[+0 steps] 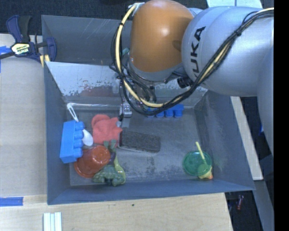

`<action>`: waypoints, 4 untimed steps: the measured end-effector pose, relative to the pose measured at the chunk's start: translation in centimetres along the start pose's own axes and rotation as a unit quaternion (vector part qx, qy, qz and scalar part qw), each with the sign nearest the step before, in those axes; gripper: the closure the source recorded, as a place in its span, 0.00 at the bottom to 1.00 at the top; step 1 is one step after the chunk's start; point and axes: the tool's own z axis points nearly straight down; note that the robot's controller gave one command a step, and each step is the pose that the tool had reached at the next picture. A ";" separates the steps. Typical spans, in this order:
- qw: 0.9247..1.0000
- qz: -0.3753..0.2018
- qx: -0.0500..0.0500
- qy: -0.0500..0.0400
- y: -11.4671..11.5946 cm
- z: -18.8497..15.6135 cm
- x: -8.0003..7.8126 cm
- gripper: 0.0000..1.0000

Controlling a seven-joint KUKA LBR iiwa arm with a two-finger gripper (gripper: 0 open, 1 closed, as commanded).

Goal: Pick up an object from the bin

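The pink lump (pixel 105 128) lies left of the bin's (pixel 55 143) middle, with a dark grey slab (pixel 140 141) just beside it. Our gripper (pixel 124 115) hangs at the edge where they meet. The orange cover (pixel 156 35) hides most of it, so we cannot tell how wide it stands. Bare floor runs rightward to a green lid (pixel 196 163). A blue piece (pixel 169 112) sits half hidden behind the arm (pixel 231 47).

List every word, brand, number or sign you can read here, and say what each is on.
"KUKA": black letters on the arm, running up its grey housing.
No text can be read on any of the things lying in the bin.
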 end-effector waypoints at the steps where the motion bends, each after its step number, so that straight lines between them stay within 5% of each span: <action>1: 1.000 0.002 -0.001 -0.004 -0.1 -0.5 -0.1 0.00; 2: 0.998 -0.062 0.000 -0.005 -3.4 6.5 2.8 0.00; 3: 0.986 -0.165 0.000 -0.009 -10.1 7.6 5.5 0.00; 4: 0.994 -0.106 -0.001 -0.001 -10.2 13.0 6.7 0.00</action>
